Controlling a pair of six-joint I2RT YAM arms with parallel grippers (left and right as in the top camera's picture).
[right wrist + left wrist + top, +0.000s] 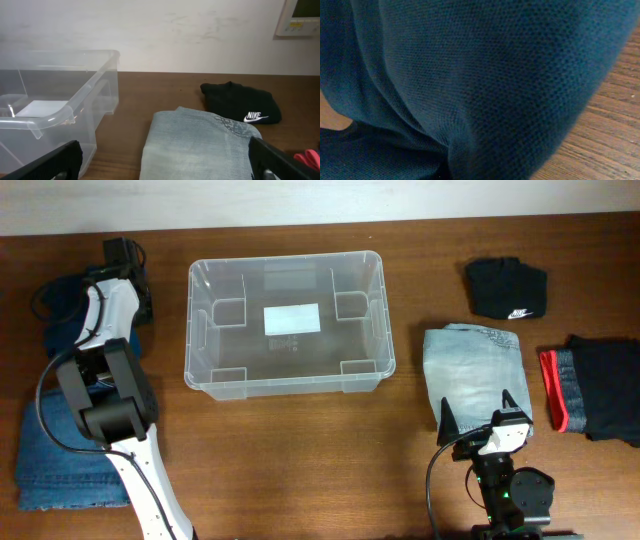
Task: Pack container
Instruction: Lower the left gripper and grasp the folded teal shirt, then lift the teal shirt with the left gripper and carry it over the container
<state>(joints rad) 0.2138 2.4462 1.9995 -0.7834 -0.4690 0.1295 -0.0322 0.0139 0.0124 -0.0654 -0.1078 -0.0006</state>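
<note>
Container [290, 385] sits open-topped at the middle of the table, its white label [292, 318] showing through the base.

My right gripper [478, 415] has its jaws spread wide and holds nothing. It hangs over the near edge of the folded pale jeans [470, 365], which lie just right of the container. My left gripper [122, 260] is at the far left, by a dark blue cloth [470, 75]. That cloth fills my left wrist view and hides the fingers, so I cannot tell how far those jaws stand apart or whether they grip it.
</note>
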